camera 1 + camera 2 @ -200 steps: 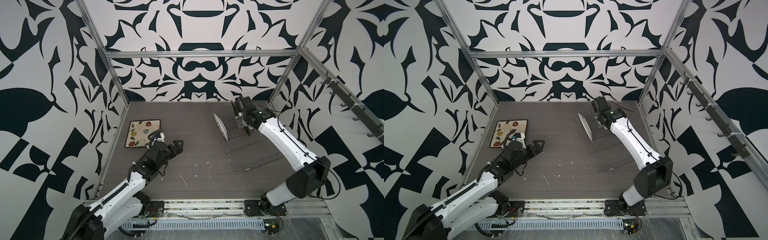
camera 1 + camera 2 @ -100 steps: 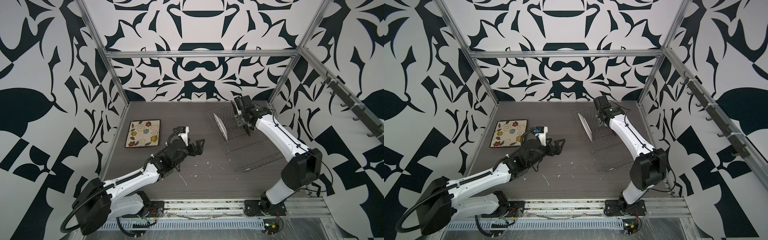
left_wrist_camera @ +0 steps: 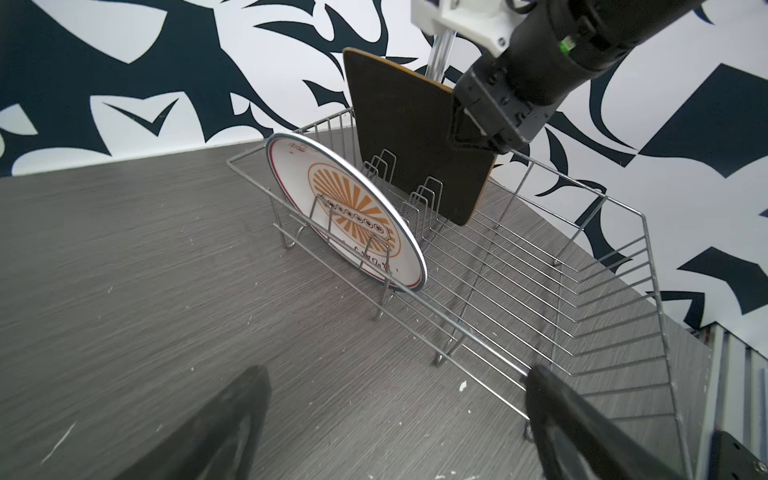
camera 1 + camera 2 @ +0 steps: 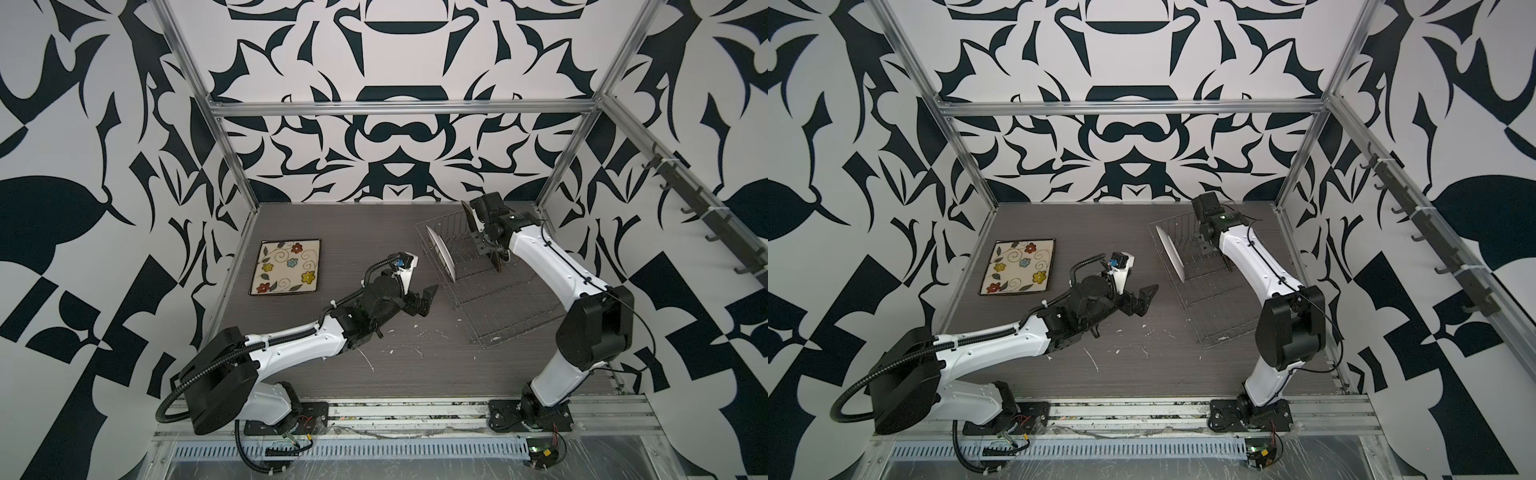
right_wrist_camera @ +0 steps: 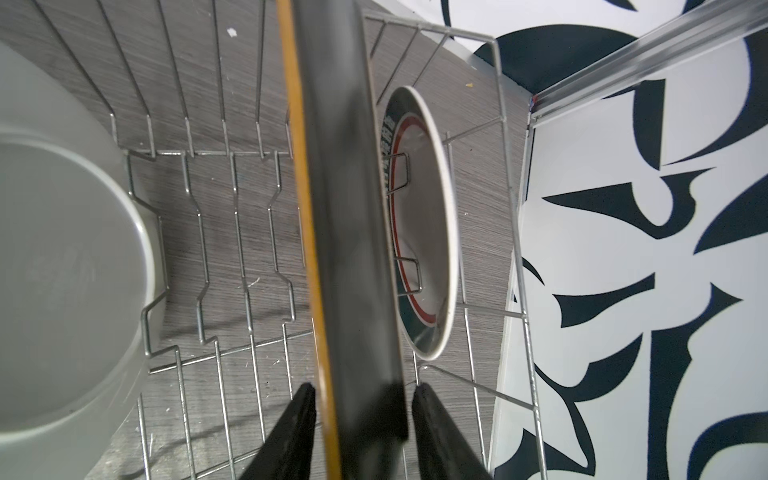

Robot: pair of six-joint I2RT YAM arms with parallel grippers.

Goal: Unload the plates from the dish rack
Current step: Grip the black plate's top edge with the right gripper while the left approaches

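Lost from sight around the rack

Seen edge-on from the right wrist, the black plate [image 5: 349,208] runs out of the picture inside the right gripper [image 5: 363,388], so I can't tell whether it is pinched; it also covers part of the small round plate [image 5: 432,216] behind. The big white plate [image 5: 62,249] there is blurred and cut by the edge. From the left wrist, the left gripper [image 3: 397,370] shows only two blurred dark fingers [image 3: 232,424], cut off below, and the rack [image 3: 623,266] slips behind one.

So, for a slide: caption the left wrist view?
Right gripper straddles the standing black plate in the dish rack, near a round sunburst plate; left gripper open.
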